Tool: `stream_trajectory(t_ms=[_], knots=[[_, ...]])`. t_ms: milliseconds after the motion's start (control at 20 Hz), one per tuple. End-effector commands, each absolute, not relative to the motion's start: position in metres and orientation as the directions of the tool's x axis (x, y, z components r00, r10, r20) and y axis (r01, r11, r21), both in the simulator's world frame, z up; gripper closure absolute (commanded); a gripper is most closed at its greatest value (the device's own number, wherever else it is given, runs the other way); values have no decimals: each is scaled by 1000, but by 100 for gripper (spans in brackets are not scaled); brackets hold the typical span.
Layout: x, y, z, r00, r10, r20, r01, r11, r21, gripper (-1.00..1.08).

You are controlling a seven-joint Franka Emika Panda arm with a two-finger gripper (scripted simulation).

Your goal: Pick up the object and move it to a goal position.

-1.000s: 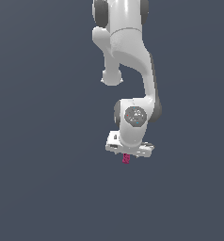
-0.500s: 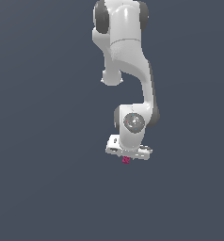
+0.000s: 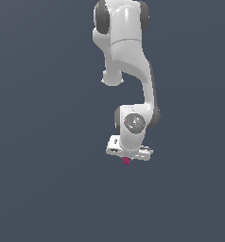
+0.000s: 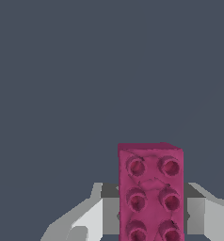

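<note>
The object is a magenta-pink studded brick, elongated, seen close up in the wrist view. It sits between my two white fingers, which press its sides. In the exterior view the object shows as a tiny pink piece sticking out just under my white gripper. The gripper is shut on it. The goal position carries no visible mark in either view.
The white arm reaches down from the top of the exterior view. Around it there is only a plain dark grey-blue ground, with no other objects or edges in sight.
The gripper has shifted slightly lower, onto the pink object, in the exterior view. The arm's upper links have moved with it. The gripper has now closed on the object.
</note>
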State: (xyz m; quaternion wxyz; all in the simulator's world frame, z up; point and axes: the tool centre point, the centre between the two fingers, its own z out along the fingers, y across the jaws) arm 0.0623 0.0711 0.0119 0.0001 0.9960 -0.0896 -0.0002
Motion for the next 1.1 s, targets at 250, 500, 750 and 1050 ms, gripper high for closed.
stream_trajectory(t_ms=[250,500,750,1050], knots=[[61,58,21,984,-178,0,-178,-984,0,108],[58,25,44,984,-178,0,-178,-984,0,108],[56,-10,70,984,-178,0,-178,-984,0,108],[56,-27,82,984,-178,0,-178,-984,0,108]])
